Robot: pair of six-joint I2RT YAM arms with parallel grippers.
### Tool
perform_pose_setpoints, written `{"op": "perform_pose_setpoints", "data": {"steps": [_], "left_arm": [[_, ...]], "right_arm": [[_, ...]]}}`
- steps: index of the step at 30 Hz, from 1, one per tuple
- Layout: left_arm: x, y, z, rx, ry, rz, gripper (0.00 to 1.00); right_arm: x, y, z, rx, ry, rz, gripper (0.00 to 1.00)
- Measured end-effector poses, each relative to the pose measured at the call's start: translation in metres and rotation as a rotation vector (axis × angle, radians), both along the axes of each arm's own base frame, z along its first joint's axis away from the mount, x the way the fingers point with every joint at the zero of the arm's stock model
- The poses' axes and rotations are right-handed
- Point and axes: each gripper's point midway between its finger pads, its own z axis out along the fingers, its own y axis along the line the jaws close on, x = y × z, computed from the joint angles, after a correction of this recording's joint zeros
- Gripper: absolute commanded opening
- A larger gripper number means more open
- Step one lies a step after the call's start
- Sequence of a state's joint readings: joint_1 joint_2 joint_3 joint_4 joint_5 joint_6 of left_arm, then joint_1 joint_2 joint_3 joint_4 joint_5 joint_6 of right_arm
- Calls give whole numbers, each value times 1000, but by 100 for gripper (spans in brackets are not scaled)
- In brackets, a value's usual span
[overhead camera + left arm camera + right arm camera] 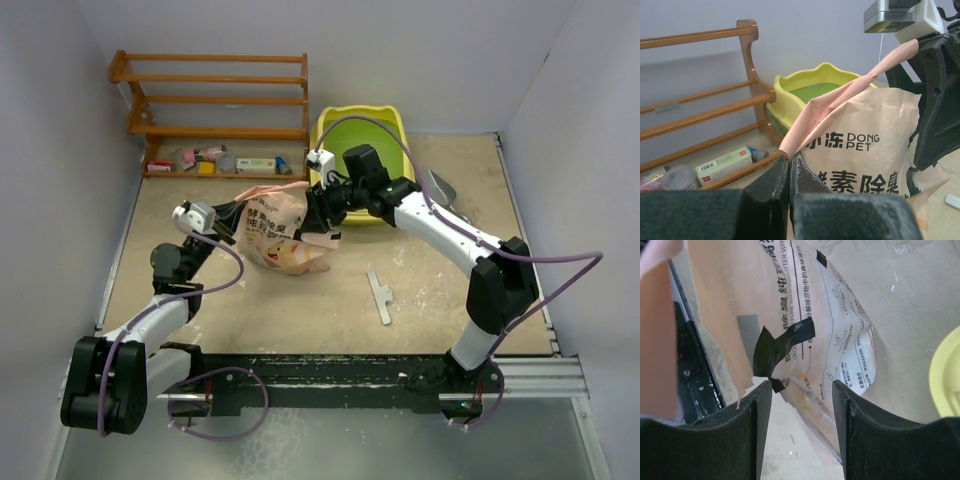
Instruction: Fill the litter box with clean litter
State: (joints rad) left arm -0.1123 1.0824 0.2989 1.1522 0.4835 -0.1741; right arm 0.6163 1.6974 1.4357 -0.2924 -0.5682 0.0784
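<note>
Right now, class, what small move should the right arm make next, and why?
Probably ease the right gripper forward and close it on the bag. It stands open with the bag just ahead, while the left gripper pinches the bag's top edge. A second grip seems needed to tip it toward the litter box.

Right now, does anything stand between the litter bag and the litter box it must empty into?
Only the robot's own right arm: its wrist hangs over the near rim of the litter box, with the right gripper beside the litter bag. No loose item lies between them.
</note>
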Motion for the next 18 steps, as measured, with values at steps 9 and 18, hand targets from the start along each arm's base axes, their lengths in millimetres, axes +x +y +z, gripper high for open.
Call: {"op": "perform_pose_setpoints", "data": {"steps": [9, 18], "left_arm": [[0, -1, 0, -2, 2, -3, 0], [-1, -1, 0, -7, 6, -6, 0]], "right_arm": [[7, 6, -11, 8, -5, -3, 52], [8, 8, -12, 28, -11, 1, 52]]}}
